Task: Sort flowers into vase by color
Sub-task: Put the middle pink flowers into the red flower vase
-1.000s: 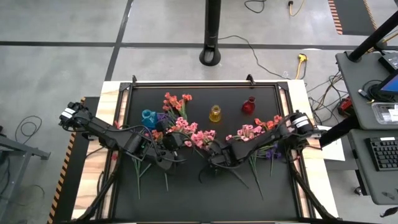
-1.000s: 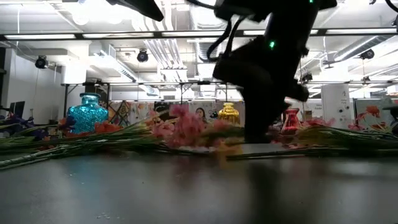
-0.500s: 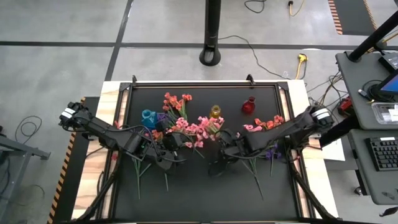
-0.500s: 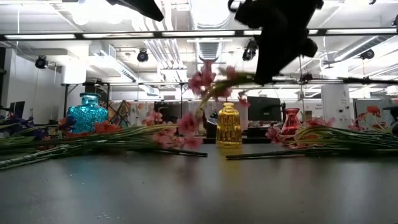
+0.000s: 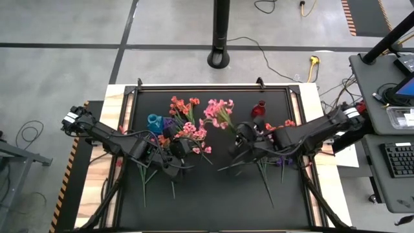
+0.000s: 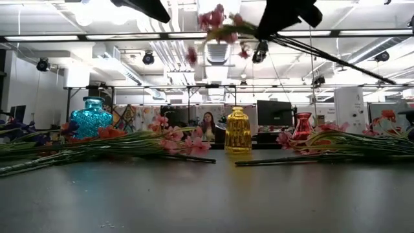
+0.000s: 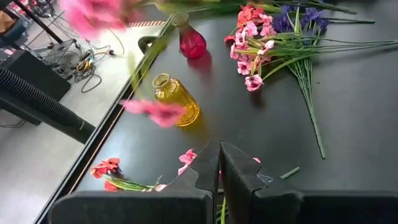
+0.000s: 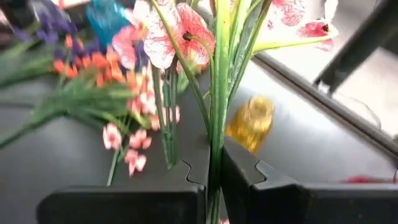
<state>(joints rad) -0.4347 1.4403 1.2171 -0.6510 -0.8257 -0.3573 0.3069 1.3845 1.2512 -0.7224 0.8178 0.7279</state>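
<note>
The right gripper (image 8: 214, 171), jaws clamped on a pink spray (image 5: 220, 110), holds it high above the table; blossoms point toward eleven o'clock, over the yellow vase (image 6: 237, 131). The left gripper (image 7: 219, 163), jaws together, hovers above the flowers (image 5: 187, 129).

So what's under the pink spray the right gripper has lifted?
The right gripper, shut on the pink spray, holds it in the air. Below stands the yellow vase, on the black mat. From overhead the blossoms cover that vase, so its mouth cannot be seen.
</note>
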